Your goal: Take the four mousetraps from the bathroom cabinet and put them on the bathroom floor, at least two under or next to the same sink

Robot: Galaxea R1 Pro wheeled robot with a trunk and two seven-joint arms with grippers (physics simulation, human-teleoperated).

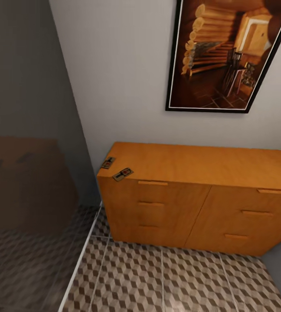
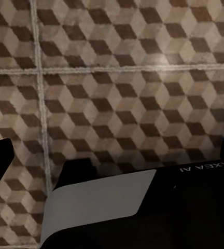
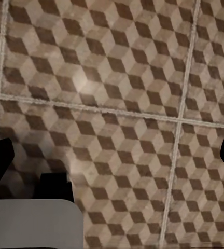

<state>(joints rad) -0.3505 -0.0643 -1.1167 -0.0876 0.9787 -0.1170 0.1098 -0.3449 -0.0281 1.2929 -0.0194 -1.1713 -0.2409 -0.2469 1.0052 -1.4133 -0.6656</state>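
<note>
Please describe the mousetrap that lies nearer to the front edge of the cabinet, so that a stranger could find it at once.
Find the orange-brown cabinet under the framed picture. On its top, at the far left end, lie two mousetraps. The wanted mousetrap sits at the front edge above the drawers; the other mousetrap lies further back, at the side edge.

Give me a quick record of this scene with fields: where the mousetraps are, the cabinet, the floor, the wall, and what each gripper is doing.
mousetraps: two in view, one near the cabinet top's front left corner, another just behind it
cabinet: orange-brown wood, drawers shut
floor: cube-pattern tiles
wall: framed picture above the cabinet
left gripper: open, empty, over the floor
right gripper: open, empty, over the floor
</note>
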